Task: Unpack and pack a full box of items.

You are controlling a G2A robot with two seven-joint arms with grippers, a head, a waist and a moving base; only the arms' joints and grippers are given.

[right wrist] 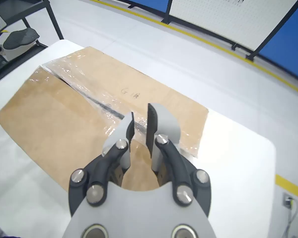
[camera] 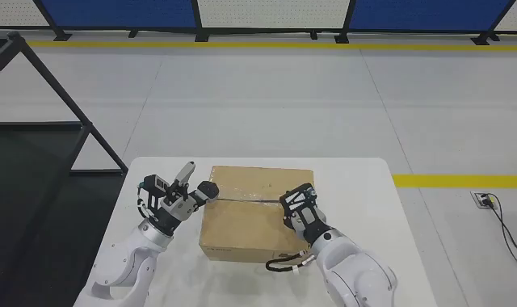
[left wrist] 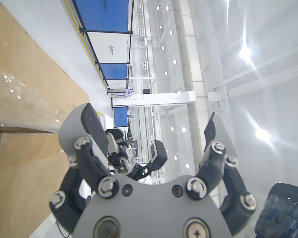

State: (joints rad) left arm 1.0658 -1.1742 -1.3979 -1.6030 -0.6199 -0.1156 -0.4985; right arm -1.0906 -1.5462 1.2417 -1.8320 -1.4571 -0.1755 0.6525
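On the white counter (camera: 363,226), a cardboard box (camera: 258,214) is sitting closed, with clear tape (right wrist: 94,95) lying along its top seam. The left end effector (left wrist: 151,122) is hovering at the seam's left end, its fingers spread wide. The right end effector (right wrist: 140,117) is poised over the seam's right end, showing only a narrow gap.
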